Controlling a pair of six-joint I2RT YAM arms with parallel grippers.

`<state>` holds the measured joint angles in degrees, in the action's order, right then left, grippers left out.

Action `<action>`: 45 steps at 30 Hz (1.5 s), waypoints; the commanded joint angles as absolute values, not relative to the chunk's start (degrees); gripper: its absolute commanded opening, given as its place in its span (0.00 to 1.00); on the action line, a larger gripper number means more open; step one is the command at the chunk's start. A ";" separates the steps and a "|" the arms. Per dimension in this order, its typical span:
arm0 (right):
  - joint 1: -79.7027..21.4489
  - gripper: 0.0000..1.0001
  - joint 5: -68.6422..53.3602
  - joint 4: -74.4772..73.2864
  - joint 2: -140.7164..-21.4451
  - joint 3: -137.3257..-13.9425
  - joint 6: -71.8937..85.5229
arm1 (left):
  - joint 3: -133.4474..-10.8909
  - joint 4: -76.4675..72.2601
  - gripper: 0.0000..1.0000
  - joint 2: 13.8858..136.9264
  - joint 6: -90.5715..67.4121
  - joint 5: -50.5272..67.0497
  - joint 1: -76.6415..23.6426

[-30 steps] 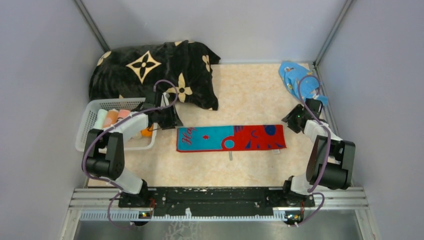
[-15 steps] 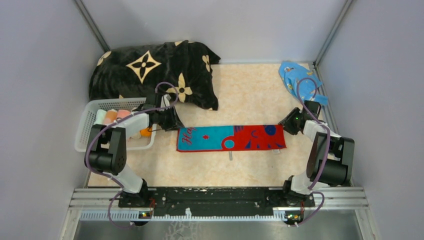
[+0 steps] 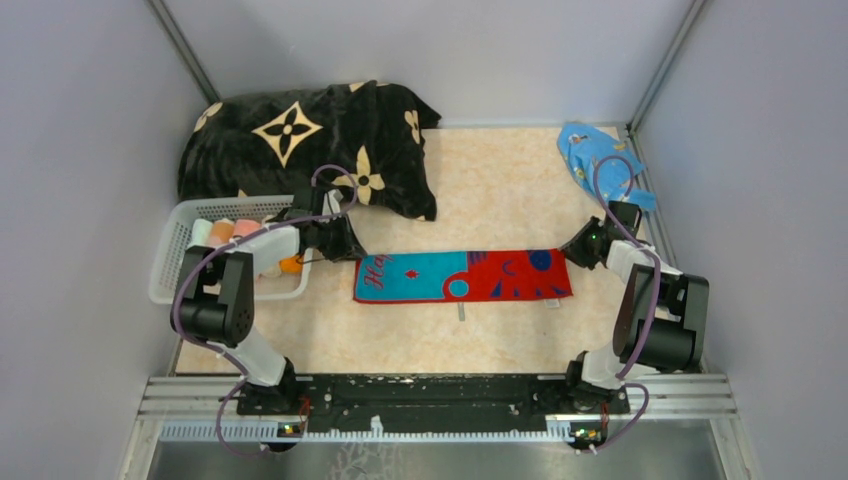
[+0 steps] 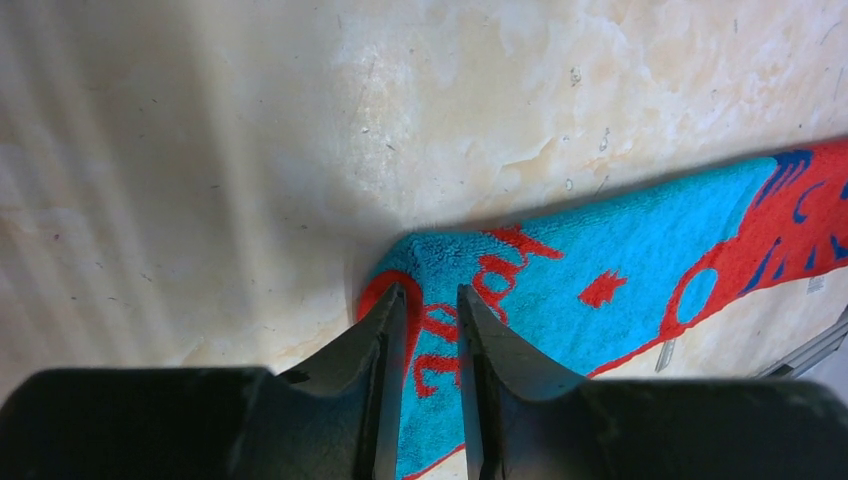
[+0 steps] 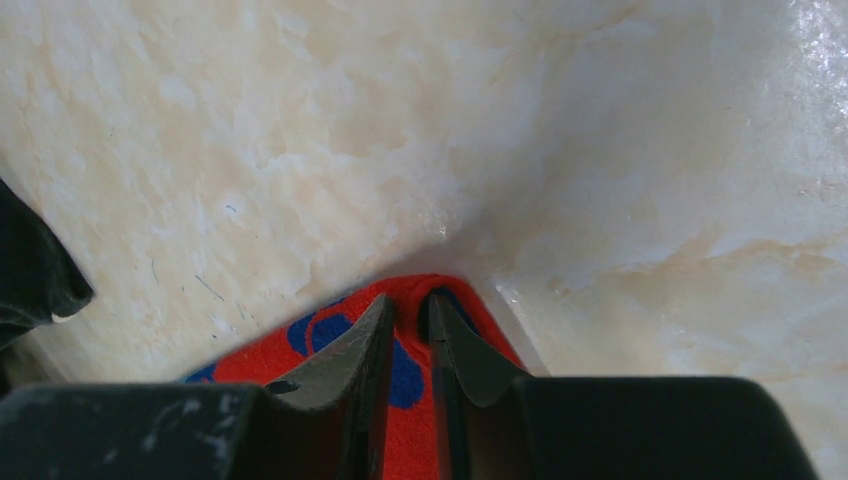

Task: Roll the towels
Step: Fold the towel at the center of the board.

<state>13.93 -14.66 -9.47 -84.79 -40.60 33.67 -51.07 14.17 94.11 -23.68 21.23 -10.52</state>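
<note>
The red-and-teal printed towel (image 3: 460,276) lies flat and unrolled mid-table. My left gripper (image 3: 350,250) is at its far left corner. In the left wrist view the gripper (image 4: 430,292) is closed to a narrow gap on the teal end (image 4: 620,250), which bunches up at the tips. My right gripper (image 3: 573,250) is at the far right corner. In the right wrist view it (image 5: 410,300) pinches a raised red fold of the towel (image 5: 250,360). Rolled pale green (image 3: 203,232), orange (image 3: 222,234) and pink (image 3: 246,228) towels lie in the basket.
A white basket (image 3: 172,262) stands at the left, beside my left arm. The large black plush blanket (image 3: 300,150) is heaped behind it. A blue printed cloth (image 3: 590,155) lies at the back right corner. Grey walls close in on both sides.
Both grippers have moved inward and down onto the towel's far corners, the left to the teal end and the right to the red end. The towel has not shifted.
</note>
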 commanded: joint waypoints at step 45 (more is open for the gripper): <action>14.14 0.13 -10.82 -12.53 -98.48 -55.43 31.30 | -54.02 9.86 0.11 100.08 -25.93 13.29 -9.35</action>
